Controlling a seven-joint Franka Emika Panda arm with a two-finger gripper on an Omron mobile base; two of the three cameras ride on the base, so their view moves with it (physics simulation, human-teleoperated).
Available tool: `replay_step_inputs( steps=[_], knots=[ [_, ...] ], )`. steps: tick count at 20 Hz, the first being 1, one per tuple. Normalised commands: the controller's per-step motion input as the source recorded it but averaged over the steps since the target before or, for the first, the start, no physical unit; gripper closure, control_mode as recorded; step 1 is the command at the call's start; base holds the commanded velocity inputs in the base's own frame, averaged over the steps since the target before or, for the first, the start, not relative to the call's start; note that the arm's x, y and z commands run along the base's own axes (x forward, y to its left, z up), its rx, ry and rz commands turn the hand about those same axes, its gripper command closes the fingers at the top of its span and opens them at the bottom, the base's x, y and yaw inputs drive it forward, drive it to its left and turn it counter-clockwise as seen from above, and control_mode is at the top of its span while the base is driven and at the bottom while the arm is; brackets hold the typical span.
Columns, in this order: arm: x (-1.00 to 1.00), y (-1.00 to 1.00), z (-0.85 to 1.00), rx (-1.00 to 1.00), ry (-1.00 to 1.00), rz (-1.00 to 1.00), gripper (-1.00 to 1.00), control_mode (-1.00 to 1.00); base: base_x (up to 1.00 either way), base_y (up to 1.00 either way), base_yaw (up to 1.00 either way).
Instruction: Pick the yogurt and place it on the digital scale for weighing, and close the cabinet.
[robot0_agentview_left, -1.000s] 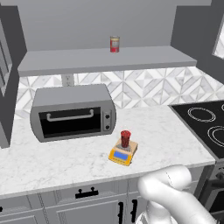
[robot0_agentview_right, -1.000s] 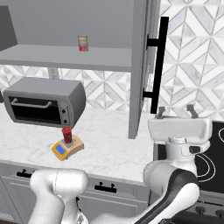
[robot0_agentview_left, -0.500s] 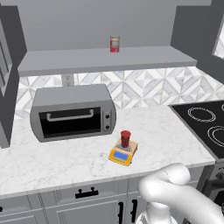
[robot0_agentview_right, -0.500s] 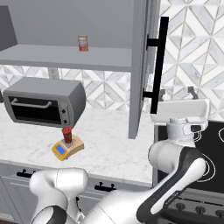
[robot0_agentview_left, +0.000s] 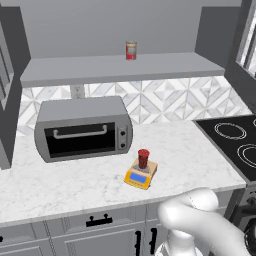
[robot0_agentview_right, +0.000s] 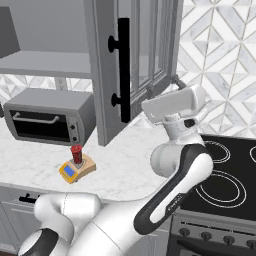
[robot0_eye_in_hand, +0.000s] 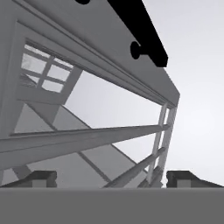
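Observation:
The dark red yogurt (robot0_agentview_left: 143, 158) (robot0_agentview_right: 76, 154) stands upright on the orange-yellow digital scale (robot0_agentview_left: 140, 175) (robot0_agentview_right: 76, 169) on the marble counter. The cabinet's right door (robot0_agentview_right: 107, 75) with its black bar handle (robot0_agentview_right: 123, 70) stands partly swung in. My white hand (robot0_agentview_right: 175, 102) is at that door's glazed outer side. In the hand view, my gripper (robot0_eye_in_hand: 112, 177) is open with nothing between its fingertips (robot0_eye_in_hand: 41, 177), and the door frame (robot0_eye_in_hand: 87, 65) and handle (robot0_eye_in_hand: 140, 30) are close ahead.
A grey toaster oven (robot0_agentview_left: 82, 127) sits left of the scale. A red can (robot0_agentview_left: 131, 50) stands on the open cabinet shelf (robot0_agentview_left: 120, 67). A black stove (robot0_agentview_right: 225, 175) lies to the right. The left cabinet door (robot0_agentview_left: 7, 75) hangs open.
The right cabinet door has swung left, toward shut, with my hand moving left and up at its outer side. The yogurt and the scale have stayed put.

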Motion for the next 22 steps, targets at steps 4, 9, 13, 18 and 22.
replay_step_inputs(
  steps=[4, 9, 13, 18, 22],
  knots=[
    [0.19, 1.0, 0.0, -0.27, -0.07, -0.29, -1.0, -1.0, 0.0, 0.0, 0.0],
    [0.62, 1.0, 0.0, -0.23, 0.0, -0.35, -1.0, -1.0, 0.0, 0.0, 0.0],
    [0.83, 1.0, 0.0, -0.22, 0.01, -0.34, -1.0, -1.0, 0.0, 0.0, 0.0],
    [0.81, 0.93, 0.0, -0.18, 0.07, -0.33, -1.0, -1.0, 0.0, 0.0, 0.0],
    [0.95, 0.62, 0.0, -0.1, 0.07, -0.2, -1.0, -1.0, 0.0, 0.0, 0.0]
  ],
)
